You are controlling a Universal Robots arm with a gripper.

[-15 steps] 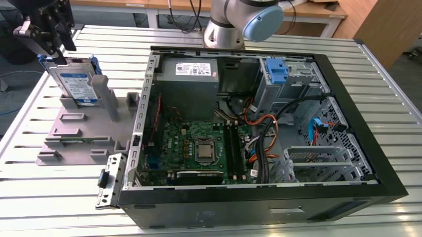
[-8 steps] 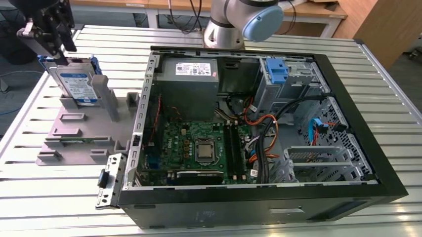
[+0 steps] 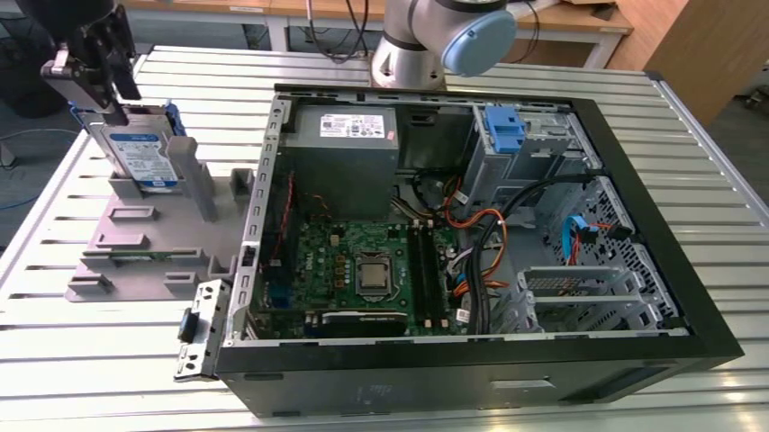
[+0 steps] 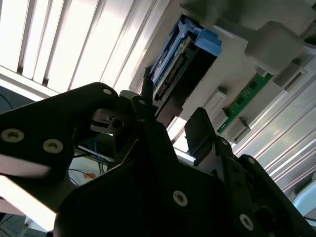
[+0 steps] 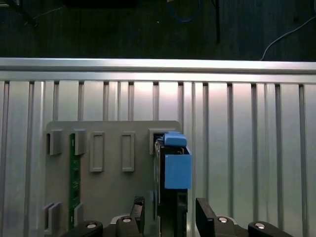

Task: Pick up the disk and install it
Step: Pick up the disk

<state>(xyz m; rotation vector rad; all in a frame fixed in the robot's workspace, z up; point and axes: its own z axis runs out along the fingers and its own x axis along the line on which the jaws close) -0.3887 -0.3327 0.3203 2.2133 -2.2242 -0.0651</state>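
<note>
The tool (image 3: 108, 99) hangs at the exterior view's upper left, directly above the disk (image 3: 142, 153). We note in the first wrist view that the tool (image 5: 170, 211) has its fingers (image 5: 139, 212) spread, one on either side of the disk (image 5: 175, 168), with a visible gap on each flank; nothing is gripped. The second wrist view confirms this: the tool (image 4: 173, 111) straddles the disk's (image 4: 170, 69) near edge without closing on it.

We find the disk standing upright on its edge in a slot of a grey holder (image 3: 144, 234), at the end of that holder nearest the tool. The holder lies flat on the slatted metal surface (image 3: 72, 360), just beside the open computer case (image 3: 481, 225), on the exterior view's left. A narrow green circuit board (image 5: 74, 173) sits in another slot of the holder, well apart from the disk.
</note>
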